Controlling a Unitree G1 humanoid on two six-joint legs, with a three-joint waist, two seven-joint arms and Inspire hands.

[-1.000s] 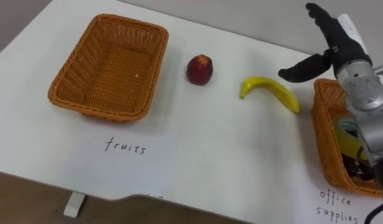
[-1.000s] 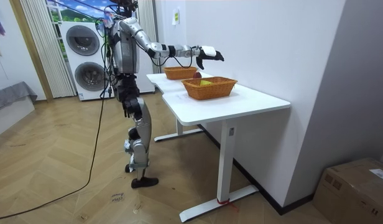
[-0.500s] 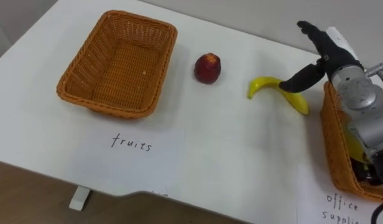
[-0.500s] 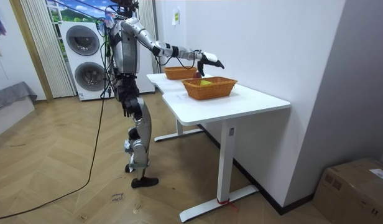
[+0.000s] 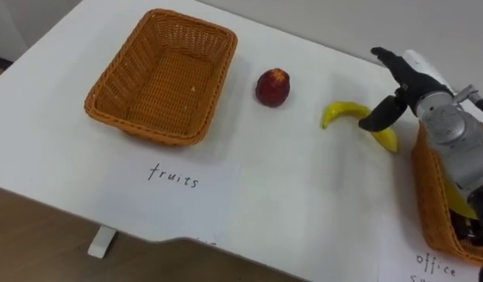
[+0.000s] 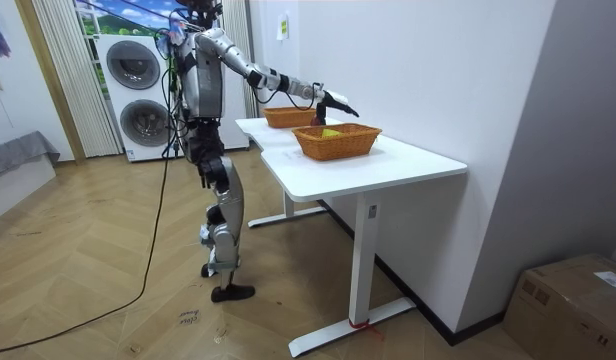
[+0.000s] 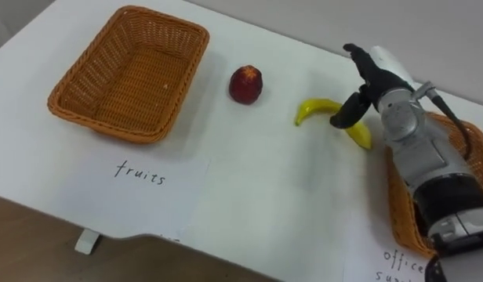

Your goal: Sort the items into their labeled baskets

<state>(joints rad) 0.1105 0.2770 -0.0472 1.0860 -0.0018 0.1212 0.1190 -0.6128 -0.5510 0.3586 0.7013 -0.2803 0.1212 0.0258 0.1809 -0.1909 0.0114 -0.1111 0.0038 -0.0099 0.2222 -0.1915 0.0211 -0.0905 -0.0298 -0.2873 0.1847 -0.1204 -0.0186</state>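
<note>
Over the last sec the right hand [image 5: 404,82] was lowered from well above the banana [image 5: 341,112] down closer to it. In the room view the arm was seen dropped from level to a downward slant twd the tabletop [image 5: 304,204]. The fingers [image 5: 385,56] were held straight & spread. The thumb was hooked down across the banana's middle and, as far as could be judged, was still above it. Nothing was pinched or enclosed yet. The whole picture was also shifted a little, so the cam was moved. Apple-to-banana spacing was unchanged, i.e. the fruit itself was not displaced.

Banana: laid flat on the tabletop between the apple [image 5: 273,86] & the office-supplies basket [image 5: 428,188], w/ one end just beside that basket's rim. Apple: set near the fruits basket [image 5: 141,129], apart from its wall. The fruits basket was found empty, w/ a handwritten paper label [image 5: 175,174] in front of it.

For the task: the reach was judged still under way & the grasp not yet started. No fruit was sorted yet. The hand would have to be lowered further & the fingers closed round the banana next, then it would have to be carried past the apple to the fruits basket. Risk: the curved fruit could be rolled or shoved against the near basket wall if it were pressed by the thumb alone.
</note>
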